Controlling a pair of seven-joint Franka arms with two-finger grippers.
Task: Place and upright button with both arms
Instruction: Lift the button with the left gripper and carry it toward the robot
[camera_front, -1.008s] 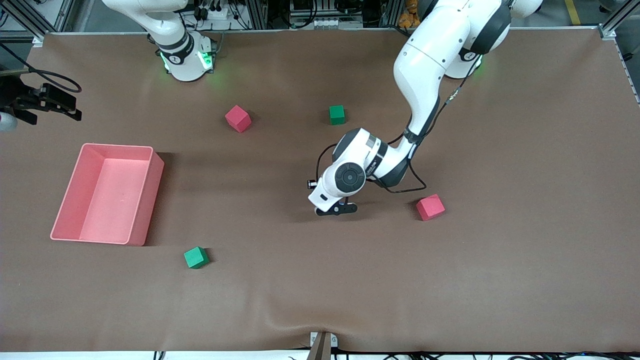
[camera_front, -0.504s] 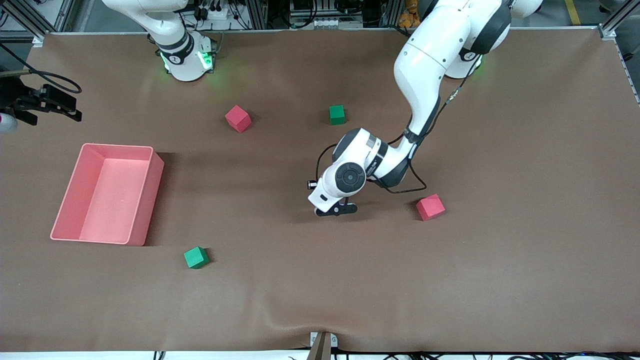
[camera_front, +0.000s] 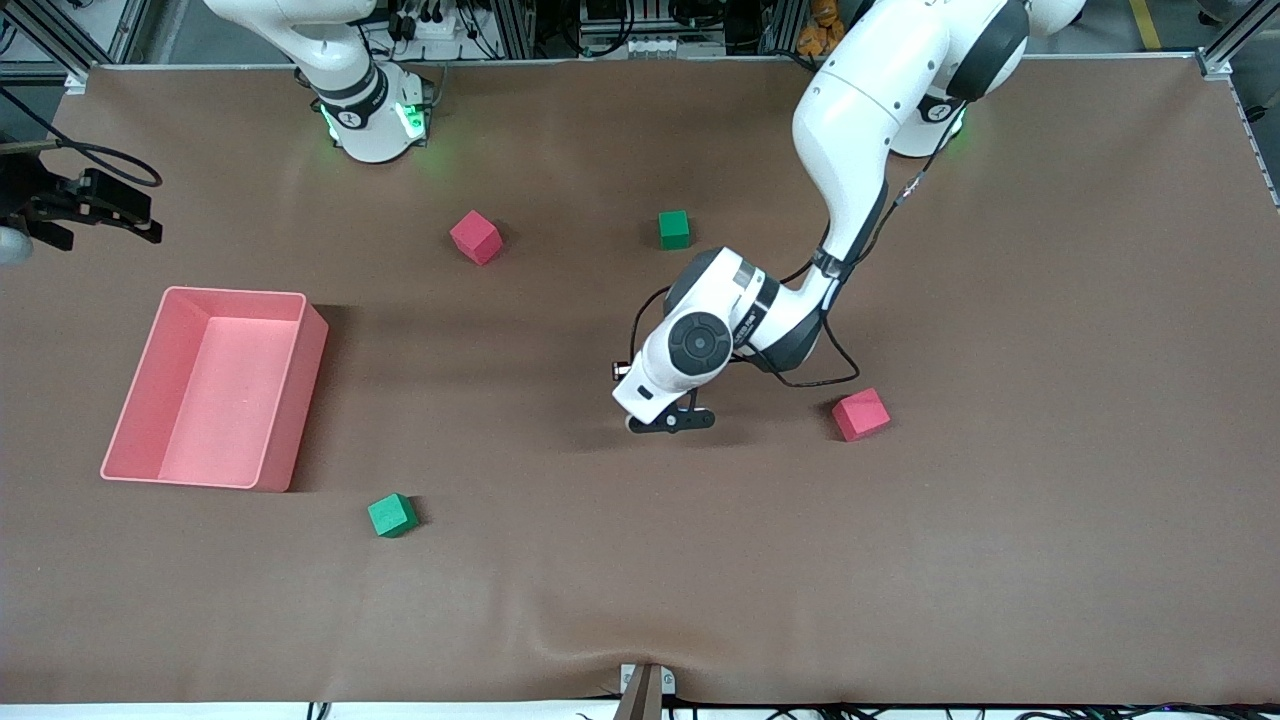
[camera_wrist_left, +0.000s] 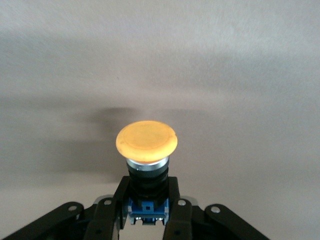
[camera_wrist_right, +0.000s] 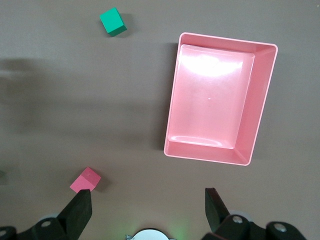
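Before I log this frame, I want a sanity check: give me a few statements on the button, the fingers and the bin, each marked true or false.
1. The left gripper is shut on the button. True.
2. The button's cap is green. False: it is orange.
3. The right gripper has its fingers open and holds nothing. True.
4. A green cube lies in the pink bin. False: the bin holds no cube; the cubes lie on the table.
5. The right gripper is over the red cube near the left arm. False: it waits at its own end, above the bin.
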